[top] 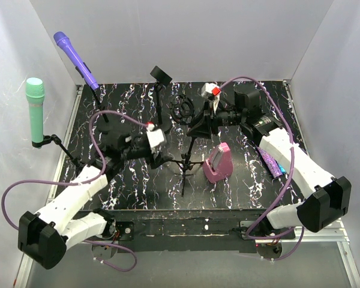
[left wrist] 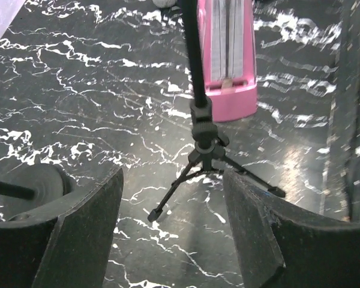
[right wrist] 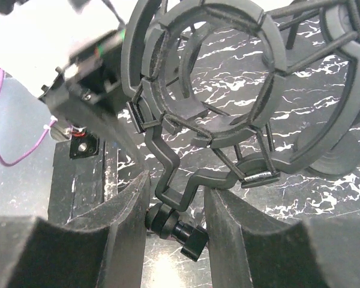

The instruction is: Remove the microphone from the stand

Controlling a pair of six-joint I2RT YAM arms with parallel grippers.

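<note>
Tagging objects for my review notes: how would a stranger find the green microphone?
Look at the black white-veined tabletop, then past its left edge beside the white wall. The mint-green microphone stands upright in a black clip there; its purple neighbour leans, farther back.

The table [top: 132, 180] was black, veined all over with white like marble. The green microphone [top: 35, 108] was a pale mint; the purple microphone [top: 75, 57] was a bright violet. The tripod stand [top: 186, 171] and the ring mount [right wrist: 216, 72] were plain black. A box [top: 218, 163] was pink. A packet [top: 270, 161] was purple with pink. The arms [top: 78, 195] were white with black joints, and their cables [top: 96, 129] purple. The walls [top: 228, 36] were white.
</note>
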